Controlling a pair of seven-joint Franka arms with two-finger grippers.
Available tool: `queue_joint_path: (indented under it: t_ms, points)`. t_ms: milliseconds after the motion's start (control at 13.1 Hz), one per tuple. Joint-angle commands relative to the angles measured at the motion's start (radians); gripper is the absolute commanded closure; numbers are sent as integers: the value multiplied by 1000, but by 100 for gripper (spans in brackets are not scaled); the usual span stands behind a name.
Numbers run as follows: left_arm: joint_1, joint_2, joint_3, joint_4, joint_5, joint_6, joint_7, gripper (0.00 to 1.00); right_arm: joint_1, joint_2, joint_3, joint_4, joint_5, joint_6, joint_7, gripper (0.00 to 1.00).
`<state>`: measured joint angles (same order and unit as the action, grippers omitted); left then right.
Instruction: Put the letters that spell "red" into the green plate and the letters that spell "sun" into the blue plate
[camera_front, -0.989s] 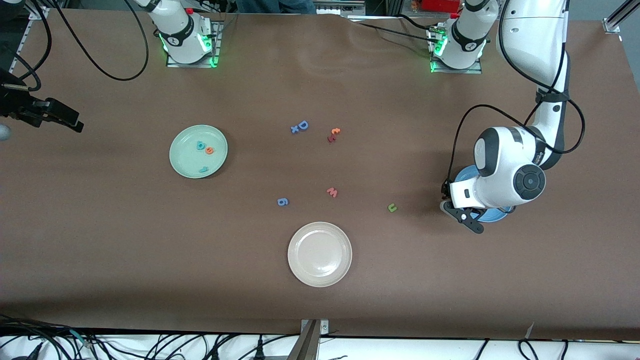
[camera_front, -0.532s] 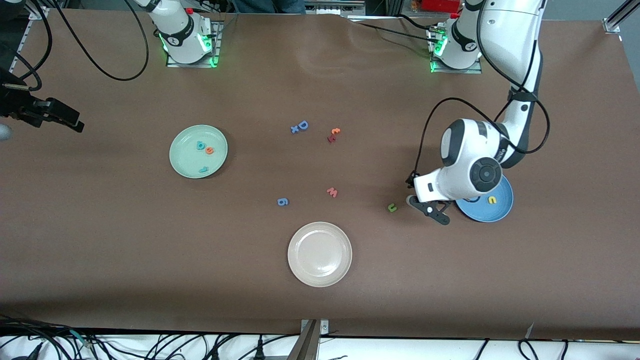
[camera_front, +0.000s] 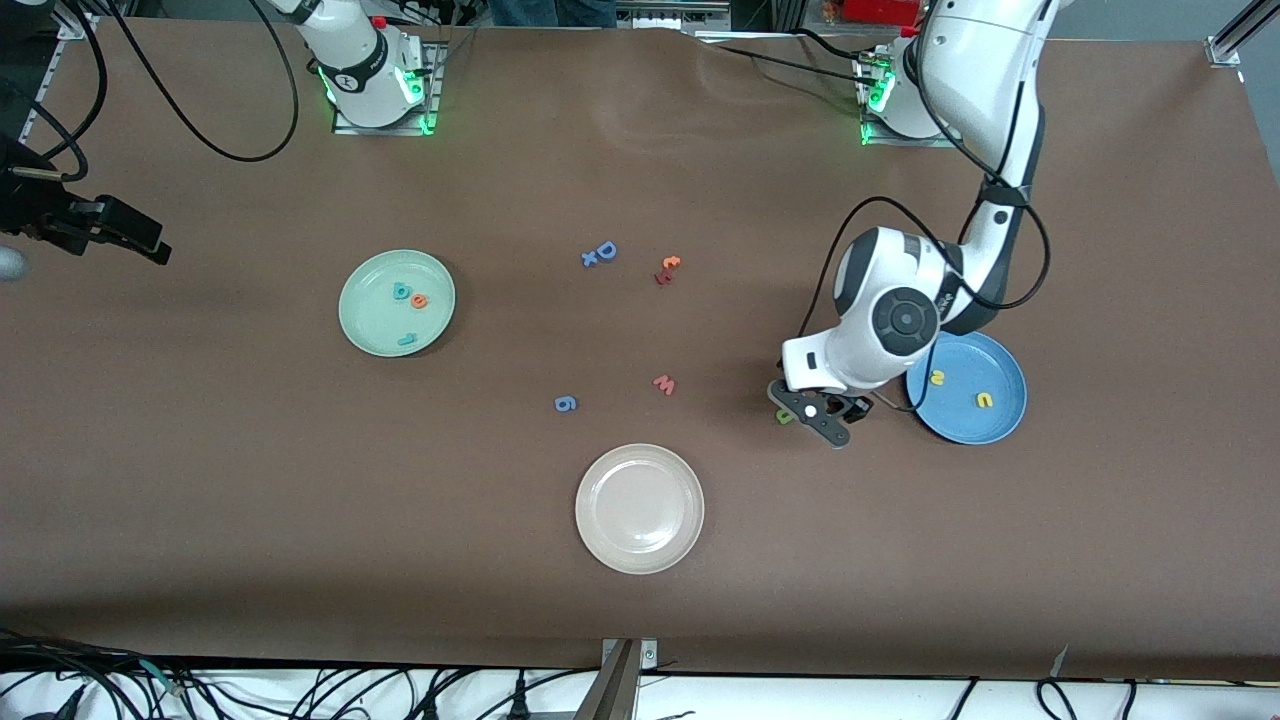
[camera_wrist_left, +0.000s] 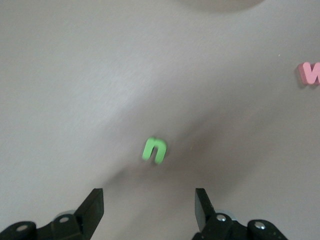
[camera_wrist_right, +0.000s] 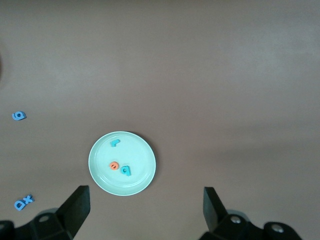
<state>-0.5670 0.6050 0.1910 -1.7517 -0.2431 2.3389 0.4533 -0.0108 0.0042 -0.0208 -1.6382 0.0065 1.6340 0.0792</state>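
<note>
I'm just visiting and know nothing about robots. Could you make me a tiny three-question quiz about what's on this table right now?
1. True or false: the green plate holds three letters.
2. How many letters lie in the blue plate?
A) none B) two C) three
3. Which letter is the open left gripper over?

Key
1. True: teal "r", orange "e" and teal "d".
2. B: two yellow letters.
3. The green "n", lying on the table beside the blue plate. The right gripper waits, open, at its end of the table.

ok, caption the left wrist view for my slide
Left gripper, fingers open, over the small green foam "n" on the brown table.
</note>
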Motion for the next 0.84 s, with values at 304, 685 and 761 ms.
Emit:
queue_joint_path:
  t_ms: [304,685,761]
  points:
    - [-36,68,5,-6,21,131,122,20,-3,3,4,15,10,-8,-9,0]
    - [-31,91,12,-12,77,180,154,20,-5,3,15,15,12,-8,-9,0]
    - [-33,94,12,-12,77,180,154,20,-5,3,15,15,12,-8,-9,0]
